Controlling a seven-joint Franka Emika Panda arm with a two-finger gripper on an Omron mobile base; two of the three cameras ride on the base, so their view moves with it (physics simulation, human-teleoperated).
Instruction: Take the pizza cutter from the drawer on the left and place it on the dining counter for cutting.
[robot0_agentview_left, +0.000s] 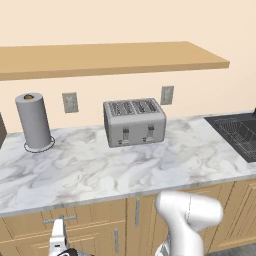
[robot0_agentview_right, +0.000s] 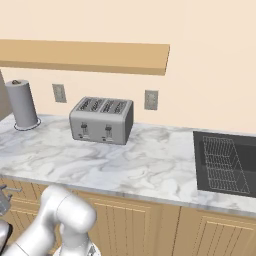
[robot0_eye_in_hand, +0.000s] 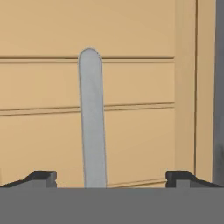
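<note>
The drawer (robot0_agentview_left: 30, 223) is shut under the left end of the wall counter, so the pizza cutter inside is hidden. Its horizontal silver bar pull (robot0_agentview_left: 59, 218) shows just above my gripper (robot0_agentview_left: 59, 229), which reaches up towards it from below the counter edge. In the hand view, which is rolled, the bar pull (robot0_eye_in_hand: 92, 118) runs upright over the light-wood drawer front (robot0_eye_in_hand: 140, 83). It lies between my gripper's (robot0_eye_in_hand: 111, 178) two dark fingertips (robot0_eye_in_hand: 41, 177), which stand wide apart on either side without touching it. The gripper is open and holds nothing. The dining counter is out of view.
On the marble wall counter (robot0_agentview_left: 100, 170) stand a silver toaster (robot0_agentview_left: 134, 121) and a grey paper towel roll (robot0_agentview_left: 34, 121). A dark sink (robot0_agentview_left: 239, 132) lies at the right. Cabinet doors with vertical pulls (robot0_agentview_left: 137, 211) sit beside the drawer. A wooden shelf (robot0_agentview_left: 110, 57) hangs above.
</note>
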